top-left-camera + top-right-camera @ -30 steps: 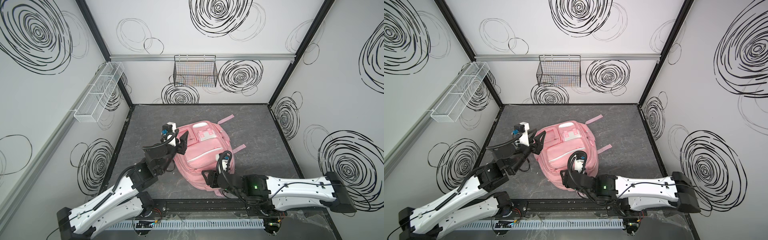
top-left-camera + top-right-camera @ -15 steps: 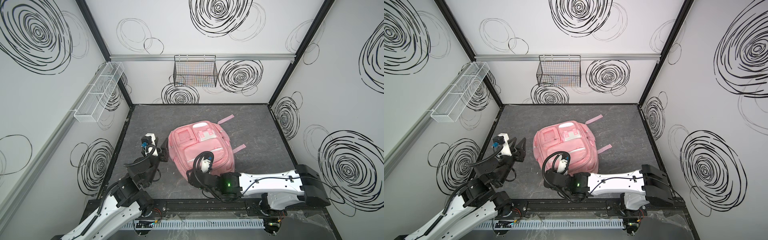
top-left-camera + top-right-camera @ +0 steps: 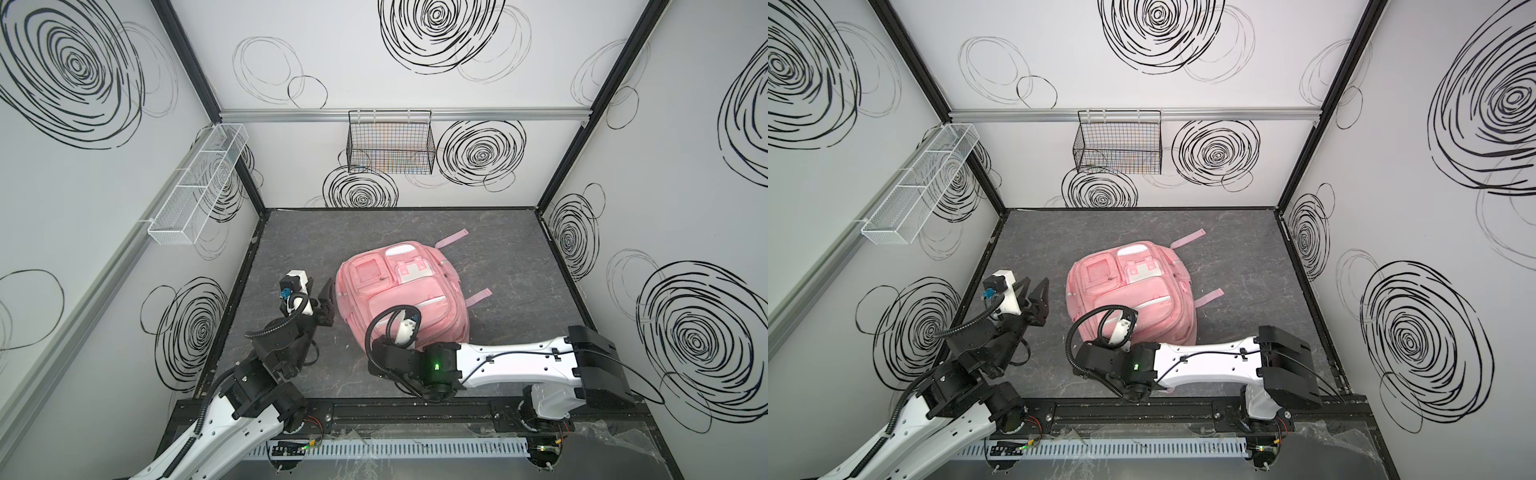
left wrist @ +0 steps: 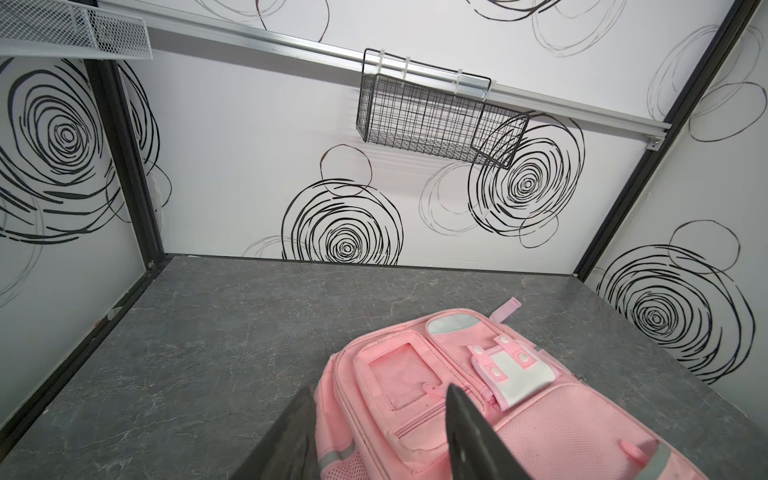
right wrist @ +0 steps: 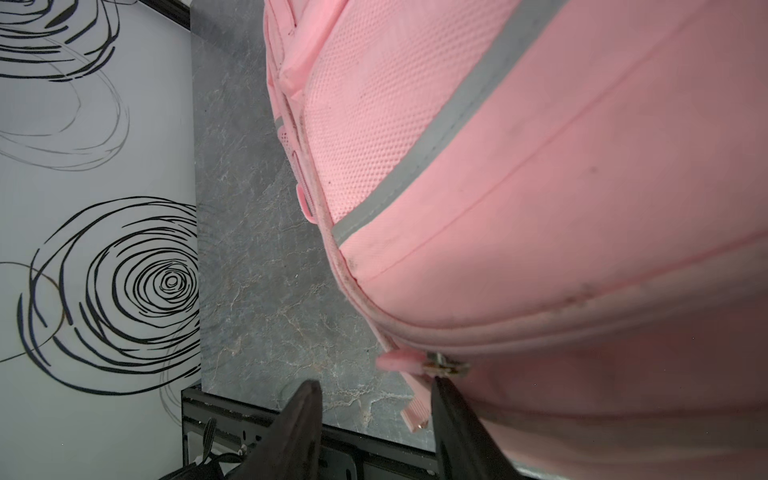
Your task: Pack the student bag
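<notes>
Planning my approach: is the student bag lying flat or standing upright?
Lying flat. The student bag rests back-down on the table, front pockets facing up in both top views.

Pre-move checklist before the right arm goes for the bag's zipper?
1. The student bag lies front up on the table: ok.
2. The left claw is open and empty, beside the bag without touching it: ok.
3. The right claw is open and empty: ok.
4. The zipper pull is between the right claw's fingers: not ok, it sits just ahead of the tips.
5. Main zipper open or closed: cannot tell.
</notes>
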`<state>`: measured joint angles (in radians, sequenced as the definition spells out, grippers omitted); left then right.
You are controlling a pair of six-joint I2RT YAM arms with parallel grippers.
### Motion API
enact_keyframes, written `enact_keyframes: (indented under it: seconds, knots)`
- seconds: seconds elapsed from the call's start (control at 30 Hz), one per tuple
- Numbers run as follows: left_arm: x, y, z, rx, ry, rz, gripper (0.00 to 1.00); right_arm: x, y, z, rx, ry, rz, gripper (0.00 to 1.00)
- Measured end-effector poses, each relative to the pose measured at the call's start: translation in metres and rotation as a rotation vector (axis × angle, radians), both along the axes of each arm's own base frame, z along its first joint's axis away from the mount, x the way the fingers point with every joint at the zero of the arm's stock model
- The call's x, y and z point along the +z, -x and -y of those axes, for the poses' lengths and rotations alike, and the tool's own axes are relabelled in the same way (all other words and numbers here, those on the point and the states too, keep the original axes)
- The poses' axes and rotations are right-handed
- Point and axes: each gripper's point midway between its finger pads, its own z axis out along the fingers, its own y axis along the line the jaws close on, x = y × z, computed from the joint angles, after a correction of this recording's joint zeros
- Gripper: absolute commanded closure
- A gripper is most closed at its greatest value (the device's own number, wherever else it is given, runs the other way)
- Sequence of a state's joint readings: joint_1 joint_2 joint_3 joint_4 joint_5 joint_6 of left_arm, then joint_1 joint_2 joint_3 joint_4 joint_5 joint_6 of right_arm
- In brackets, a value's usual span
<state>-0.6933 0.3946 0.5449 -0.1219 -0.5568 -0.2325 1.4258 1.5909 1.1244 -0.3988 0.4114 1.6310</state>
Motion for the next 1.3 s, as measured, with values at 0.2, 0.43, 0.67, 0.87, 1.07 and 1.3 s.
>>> enact_keyframes:
  seconds: [0.2, 0.43, 0.67, 0.87, 1.07, 1.3]
  knots:
    - [0.001, 0.001, -0.003, 0.004, 0.007, 0.007, 0.46, -0.013, -0.01, 0.005, -0.049, 0.022, -0.05, 0.58]
    - [0.0, 0.001, -0.006, 0.006, 0.01, 0.01, 0.46, -0.027, -0.013, 0.014, -0.094, 0.021, -0.111, 0.67]
    - [0.0, 0.0, -0.006, 0.005, 0.011, 0.011, 0.46, -0.036, -0.011, 0.02, -0.099, 0.039, -0.125, 0.85]
    - [0.0, -0.001, -0.007, 0.005, 0.01, 0.008, 0.46, -0.036, -0.006, 0.021, -0.068, 0.073, -0.098, 1.0]
    - [-0.004, -0.003, 0.001, -0.034, -0.027, -0.002, 0.46, -0.033, -0.004, 0.024, 0.003, 0.147, -0.041, 1.0]
    - [-0.014, 0.004, 0.05, -0.317, -0.216, 0.013, 0.39, -0.003, -0.007, 0.028, 0.21, 0.202, 0.044, 1.0]
